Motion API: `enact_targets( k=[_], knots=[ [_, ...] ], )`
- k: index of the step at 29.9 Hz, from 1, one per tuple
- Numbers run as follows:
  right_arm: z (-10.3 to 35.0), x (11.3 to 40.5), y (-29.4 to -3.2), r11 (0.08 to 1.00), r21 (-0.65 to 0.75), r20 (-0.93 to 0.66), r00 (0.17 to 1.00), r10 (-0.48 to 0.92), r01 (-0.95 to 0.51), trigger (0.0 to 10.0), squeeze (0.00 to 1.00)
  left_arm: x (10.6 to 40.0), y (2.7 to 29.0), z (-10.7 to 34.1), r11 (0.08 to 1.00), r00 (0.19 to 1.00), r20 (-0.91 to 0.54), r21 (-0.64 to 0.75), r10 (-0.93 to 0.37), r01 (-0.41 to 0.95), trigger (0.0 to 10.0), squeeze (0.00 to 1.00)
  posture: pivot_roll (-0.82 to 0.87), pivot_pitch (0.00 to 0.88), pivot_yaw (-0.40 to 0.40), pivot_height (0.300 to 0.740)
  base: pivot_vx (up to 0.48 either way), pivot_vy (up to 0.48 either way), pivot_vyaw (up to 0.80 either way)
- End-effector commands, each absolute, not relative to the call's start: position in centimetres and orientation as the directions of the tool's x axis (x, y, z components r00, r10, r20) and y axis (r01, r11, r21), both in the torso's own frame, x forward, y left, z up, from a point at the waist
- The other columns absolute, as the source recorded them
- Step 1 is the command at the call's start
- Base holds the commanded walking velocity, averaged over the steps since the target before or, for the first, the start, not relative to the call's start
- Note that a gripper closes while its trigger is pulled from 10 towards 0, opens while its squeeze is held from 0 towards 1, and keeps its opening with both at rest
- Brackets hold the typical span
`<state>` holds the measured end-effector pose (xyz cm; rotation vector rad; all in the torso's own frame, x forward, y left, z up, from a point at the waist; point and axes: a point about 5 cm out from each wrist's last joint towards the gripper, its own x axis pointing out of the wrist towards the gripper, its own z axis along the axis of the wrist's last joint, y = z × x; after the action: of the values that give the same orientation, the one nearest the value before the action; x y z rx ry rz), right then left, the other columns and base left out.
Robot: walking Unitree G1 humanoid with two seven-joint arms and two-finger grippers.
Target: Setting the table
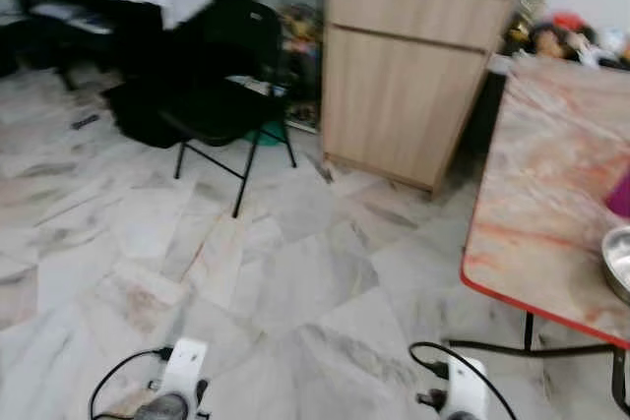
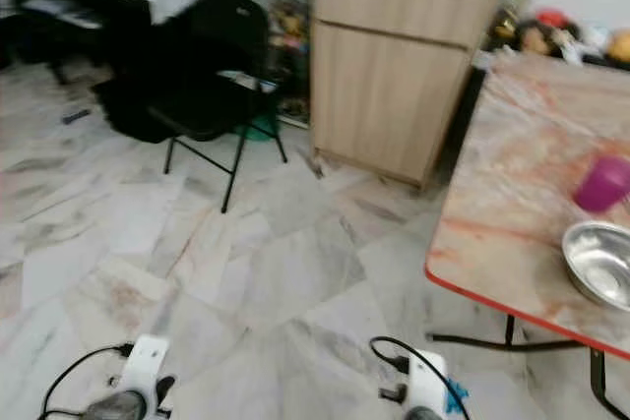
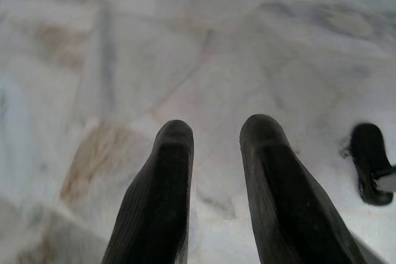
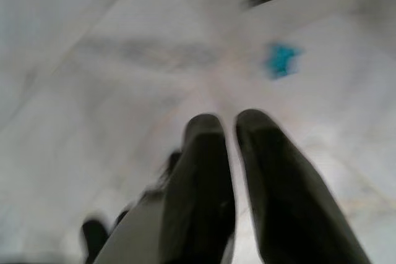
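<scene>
Marble-patterned floor tiles (image 1: pixel 295 282) stretch ahead of the robot, with both arms hanging low at the near edge of the head views. The left gripper (image 3: pixel 213 131) points down at the floor, its jaws parted by a narrow gap and holding nothing. The right gripper (image 4: pixel 229 122) also hangs over the tiles, jaws almost together with a thin slit between them, empty; this wrist view is blurred. To the robot's right stands the tabletop (image 2: pixel 522 194), pinkish marble print with a red rim. On its near right part sits a steel bowl (image 2: pixel 600 263), and just beyond it a purple cup (image 2: pixel 602 184), apart from the bowl. Farther off, a wooden cabinet (image 1: pixel 409 76) stands beside the table's far end, and a black folding chair (image 1: pixel 226 86) is to the cabinet's left.
</scene>
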<state>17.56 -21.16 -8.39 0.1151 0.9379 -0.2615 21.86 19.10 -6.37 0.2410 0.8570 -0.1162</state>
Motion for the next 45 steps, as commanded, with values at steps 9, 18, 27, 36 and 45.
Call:
enact_targets(
  k=[9,18,27,36,45],
  knots=[
    [-8.2,18.7,-19.6,0.97,0.01,-0.807,0.575,-0.136,0.243,10.0,0.0,22.3,21.2,-5.8,0.968,0.65,-0.757,0.208,0.069,0.139,10.0,0.0,0.04,0.0,0.009,0.74,0.0,0.0,-0.7],
    [-8.2,18.9,-18.4,0.947,0.059,-0.794,0.59,-0.147,0.315,10.0,0.0,21.6,22.2,-6.0,0.973,0.644,-0.759,0.21,0.1,0.096,10.0,0.0,0.08,0.0,0.048,0.74,0.0,0.0,0.0],
    [-8.2,18.9,-18.6,0.951,0.056,-0.798,0.586,-0.141,0.305,10.0,0.0,21.7,22.3,-5.9,0.969,0.651,-0.751,0.227,0.11,0.098,10.0,0.0,0.08,0.0,0.027,0.74,0.0,-0.15,-0.05],
    [-8.3,18.5,-19.2,0.958,0.031,-0.808,0.572,-0.144,0.285,10.0,0.0,20.8,22.5,-6.4,0.97,0.639,-0.758,0.231,0.128,0.079,10.0,0.0,0.07,0.0,0.001,0.74,0.0,-0.339,-0.68],
    [-8.4,18.3,-19.3,0.961,0.022,-0.807,0.572,-0.145,0.275,10.0,0.0,20.5,22.2,-6.6,0.969,0.634,-0.763,0.23,0.124,0.087,10.0,0.0,0.06,0.0,0.004,0.74,0.0,-0.342,-0.29]
  ],
)
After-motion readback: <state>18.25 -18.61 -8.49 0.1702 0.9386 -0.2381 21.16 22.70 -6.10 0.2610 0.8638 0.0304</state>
